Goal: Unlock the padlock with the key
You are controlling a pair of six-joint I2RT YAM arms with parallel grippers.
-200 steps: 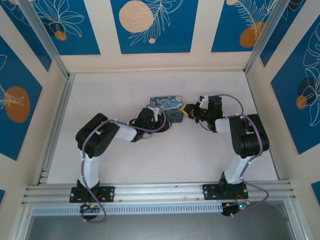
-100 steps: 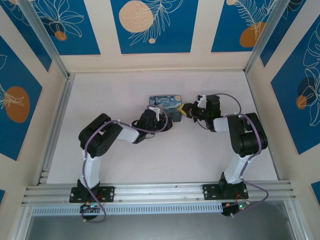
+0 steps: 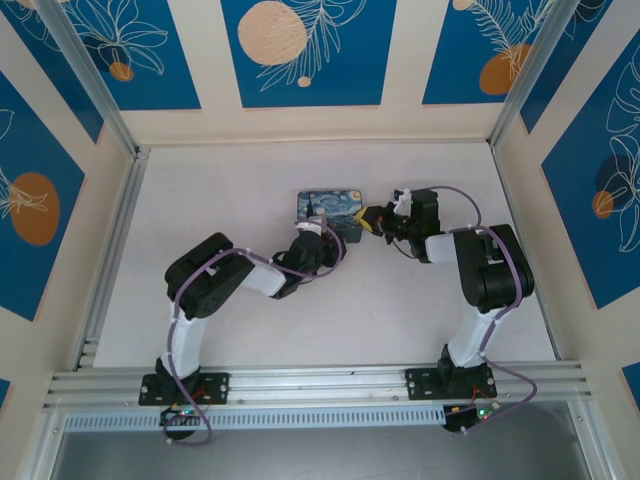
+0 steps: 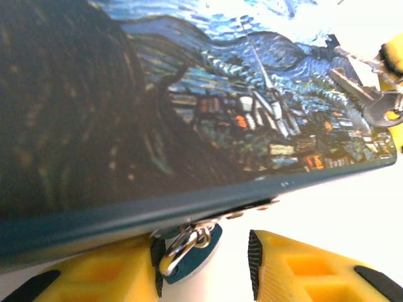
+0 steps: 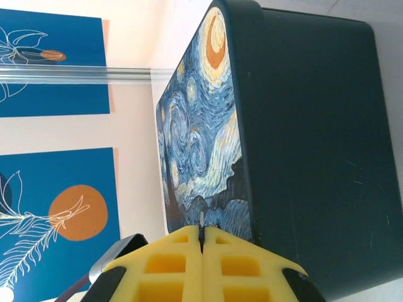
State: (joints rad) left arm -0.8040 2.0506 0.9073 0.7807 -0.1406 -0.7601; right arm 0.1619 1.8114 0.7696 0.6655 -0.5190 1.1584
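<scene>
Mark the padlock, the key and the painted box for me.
padlock (image 4: 189,251), left wrist view, where the metal shackle meets the teal body.
key (image 4: 356,91), left wrist view, on the blade.
box (image 5: 315,138), right wrist view, on the dark side wall.

A box (image 3: 335,204) with a swirling blue-and-yellow night-sky lid and plain dark teal sides lies flat on the pale table (image 3: 230,190). Behind the box rises a cream back wall (image 3: 400,122) carrying blue panels (image 3: 300,50) with peach discs and white leaf outlines. Similar panels stand to either side of the box. In front of the box, aluminium rails (image 3: 320,382) run along the table's edge.
</scene>
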